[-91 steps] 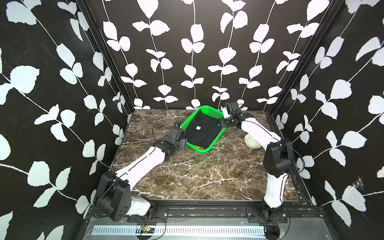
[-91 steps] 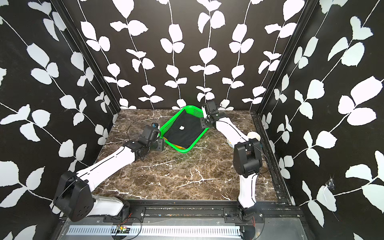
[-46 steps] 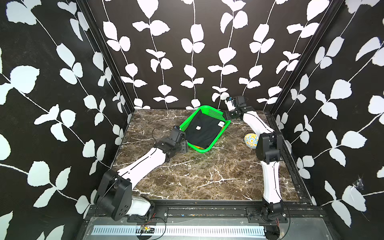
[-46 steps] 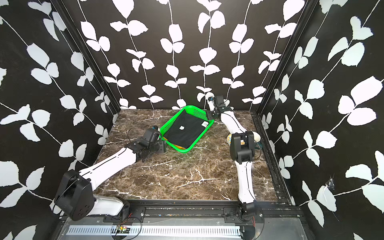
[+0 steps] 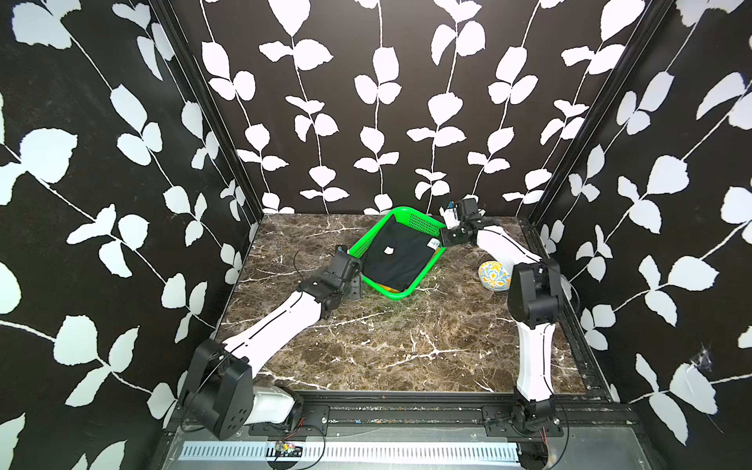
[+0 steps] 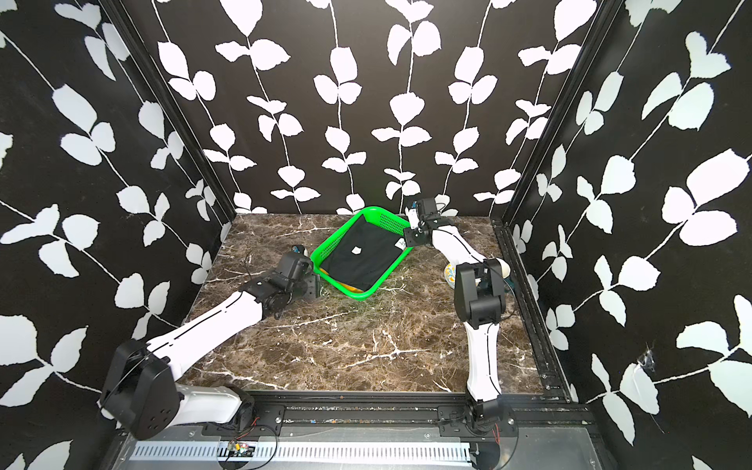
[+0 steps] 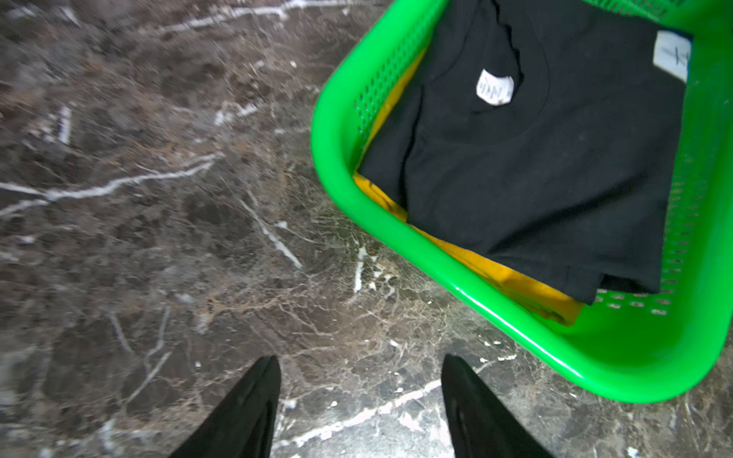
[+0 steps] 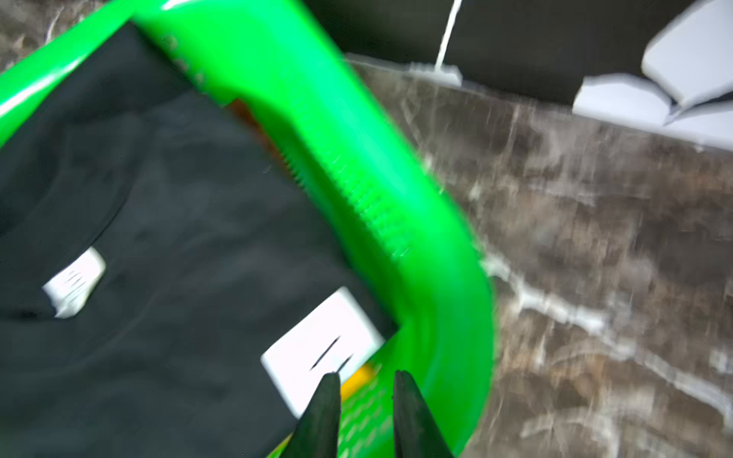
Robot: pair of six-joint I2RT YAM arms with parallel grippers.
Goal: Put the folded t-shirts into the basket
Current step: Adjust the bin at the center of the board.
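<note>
Left wrist view: black folded t-shirt lies atop yellow-orange one in bright green perforated plastic basket; red I cannot see. Left claw spread, right claw narrowly parted, both empty; loading seems finished.

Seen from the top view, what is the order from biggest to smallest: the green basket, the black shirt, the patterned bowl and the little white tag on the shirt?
Largest to smallest, as they look in a top view:
1. green basket
2. black shirt, which nearly fills it
3. patterned bowl
4. white tag
</note>
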